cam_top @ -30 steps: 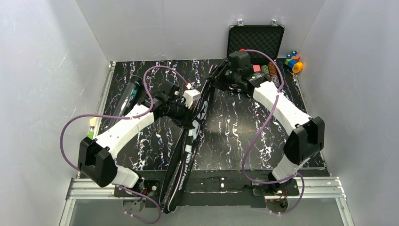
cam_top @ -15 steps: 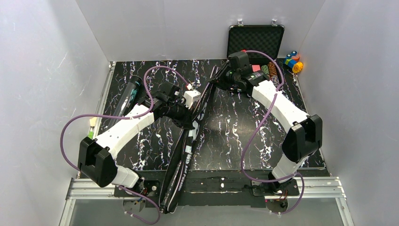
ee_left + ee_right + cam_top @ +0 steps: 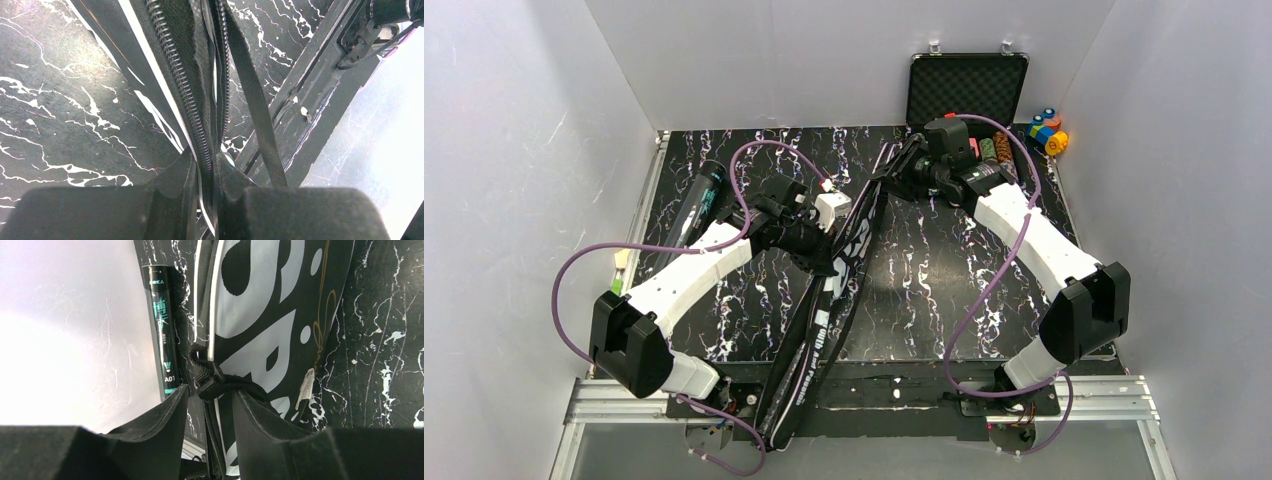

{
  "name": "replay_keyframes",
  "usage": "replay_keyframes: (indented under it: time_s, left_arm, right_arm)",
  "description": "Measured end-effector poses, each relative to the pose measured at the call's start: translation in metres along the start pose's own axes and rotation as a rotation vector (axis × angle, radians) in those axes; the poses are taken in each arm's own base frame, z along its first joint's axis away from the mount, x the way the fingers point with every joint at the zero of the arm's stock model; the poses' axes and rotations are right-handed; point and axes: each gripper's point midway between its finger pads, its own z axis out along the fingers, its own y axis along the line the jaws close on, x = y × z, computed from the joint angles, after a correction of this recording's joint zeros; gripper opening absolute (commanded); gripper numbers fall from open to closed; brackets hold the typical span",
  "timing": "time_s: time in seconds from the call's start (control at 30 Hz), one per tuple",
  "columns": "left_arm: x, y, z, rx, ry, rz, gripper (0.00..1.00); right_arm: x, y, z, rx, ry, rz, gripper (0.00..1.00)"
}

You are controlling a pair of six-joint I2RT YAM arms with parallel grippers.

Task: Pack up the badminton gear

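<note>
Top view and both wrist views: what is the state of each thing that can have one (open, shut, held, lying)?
SPORT bag, stretched across the table, held at one place, zip parted in the left wrist view.
left gripper, shut on the bag's zip edge.
right gripper, open around a strap of the bag.
black tube, lying flat by the left table edge, untouched.
black case, lid open and upright.

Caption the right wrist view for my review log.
Right claw open around a strap loop on the long black racket-shaped SPORT bag, black teal-printed tube alongside.
</note>
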Motion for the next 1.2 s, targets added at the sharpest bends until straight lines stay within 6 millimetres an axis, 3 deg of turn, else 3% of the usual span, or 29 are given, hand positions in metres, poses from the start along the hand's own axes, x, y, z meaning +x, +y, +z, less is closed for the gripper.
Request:
replay_keyframes:
  time_s: [0.13,0.37,0.63,0.8,1.2]
  left_arm:
    - [0.0,0.0,0.0,0.0,0.0,0.002,0.0]
    - [0.0,0.0,-0.001,-0.001,-0.002,0.008,0.0]
    - [-0.001,-0.001,-0.001,-0.003,-0.004,0.018,0.0]
    - [-0.001,-0.001,-0.001,-0.005,-0.004,0.021,0.0]
    - [0.001,-0.002,0.0,-0.005,0.002,0.027,0.0]
  right_arm:
    - [0.002,0.002,-0.001,-0.013,0.013,0.002,0.45]
    - [0.003,0.007,-0.002,-0.032,0.023,0.013,0.24]
    - [0.003,0.007,-0.002,-0.037,0.032,0.024,0.15]
    - [0.004,0.007,-0.002,-0.038,0.033,0.023,0.01]
    - [0.02,-0.001,-0.007,-0.061,0.082,0.039,0.01]
